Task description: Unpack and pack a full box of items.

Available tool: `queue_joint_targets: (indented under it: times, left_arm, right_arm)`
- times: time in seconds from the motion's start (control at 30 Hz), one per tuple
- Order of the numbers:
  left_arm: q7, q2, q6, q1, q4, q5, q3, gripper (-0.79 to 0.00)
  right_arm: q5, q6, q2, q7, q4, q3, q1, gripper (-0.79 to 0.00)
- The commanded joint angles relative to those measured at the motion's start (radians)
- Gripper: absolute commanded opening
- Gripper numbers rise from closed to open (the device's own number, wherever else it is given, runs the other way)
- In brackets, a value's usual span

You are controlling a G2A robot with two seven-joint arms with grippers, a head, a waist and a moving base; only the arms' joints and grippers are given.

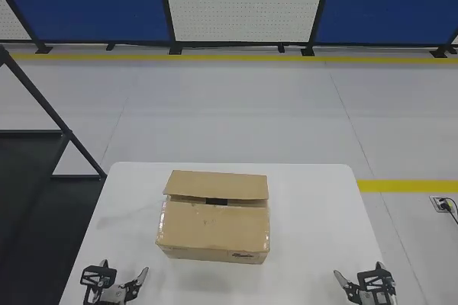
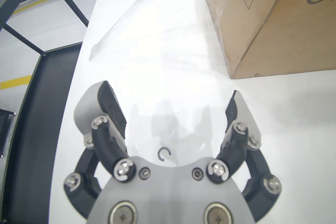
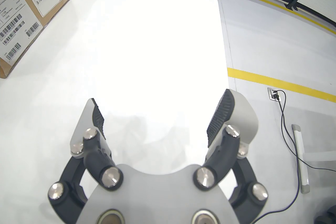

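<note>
A brown cardboard box (image 1: pixel 215 217) stands in the middle of the white table (image 1: pixel 313 206), its top flaps closed with the far flap slightly raised. My left gripper (image 1: pixel 120 284) hovers over the table's near left corner, open and holding nothing. In the left wrist view the left gripper (image 2: pixel 169 93) faces bare table, with the box (image 2: pixel 273 12) off to one side. My right gripper (image 1: pixel 364 282) is at the near right corner, also open and empty. In the right wrist view the right gripper (image 3: pixel 160 101) looks over the table, and the box's labelled side (image 3: pixel 23 7) lies farther off.
A strip of clear tape (image 2: pixel 147 4) trails from the box across the table. A dark metal frame (image 1: pixel 38 114) stands beyond the table's left edge. A floor socket with a cable (image 3: pixel 275 95) lies off the right edge. Blue and white panels (image 1: pixel 237 19) line the back.
</note>
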Motion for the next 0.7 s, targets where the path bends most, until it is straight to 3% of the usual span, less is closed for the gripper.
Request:
queue_joint_targets:
  times: [0.0, 0.3, 0.47, 0.67]
  left_arm:
    - [0.038, 0.001, -0.023, 0.002, 0.002, -0.021, -0.03, 0.0]
    - [0.158, 0.02, -0.222, -0.027, -0.007, -0.018, -0.172, 0.0]
    - [0.194, 0.03, -0.372, -0.057, -0.008, -0.066, -0.221, 0.0]
    - [0.192, 0.031, -0.384, -0.059, -0.009, -0.074, -0.223, 0.0]
  right_arm:
    - [0.013, -0.02, -0.002, 0.023, -0.018, -0.015, 0.008, 0.0]
    - [0.187, -0.134, -0.009, 0.249, -0.126, -0.087, 0.121, 0.0]
    - [0.278, -0.078, -0.021, 0.365, -0.131, -0.152, 0.219, 0.0]
    - [0.295, -0.047, -0.025, 0.411, -0.129, -0.172, 0.258, 0.0]
